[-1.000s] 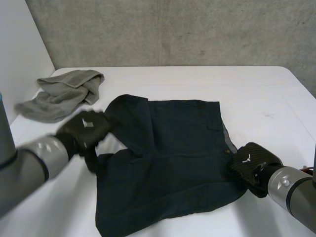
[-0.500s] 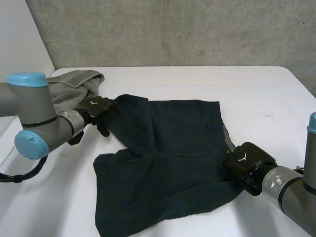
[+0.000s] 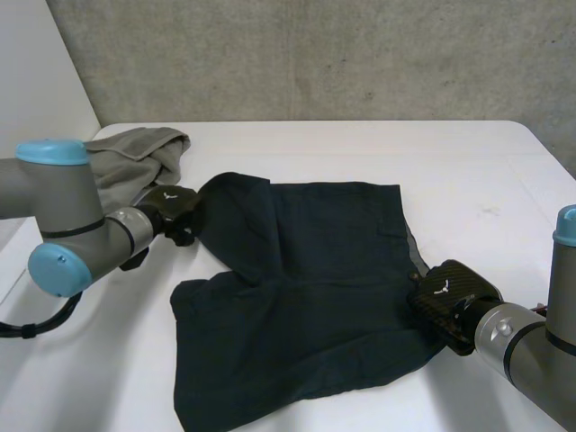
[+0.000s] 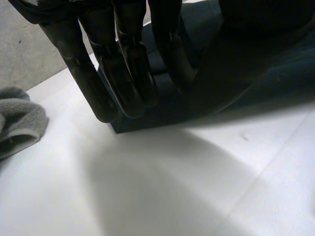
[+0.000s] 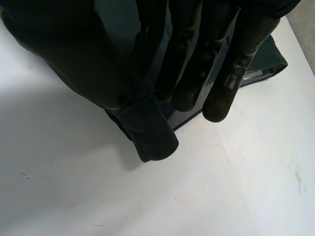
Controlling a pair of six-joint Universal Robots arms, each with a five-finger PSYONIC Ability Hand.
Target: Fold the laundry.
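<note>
Shorts (image 3: 315, 288) spread on tabletop (image 3: 468, 171). Right hand (image 3: 450, 297) fingers (image 5: 221, 64) pinch waistband edge; left hand (image 3: 171, 205) at leg hem, grip cannot tell. Lift now and your hem may slip, skewing fold.

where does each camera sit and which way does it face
Head view: between and behind the arms, looking down at the table, shorts, towel; left hand and right hand show.
Left wrist view: on that wrist, looking along the left hand at a shorts corner.
Right wrist view: on that wrist, looking along the right hand at the shorts' edge.
All three share the shorts.
</note>
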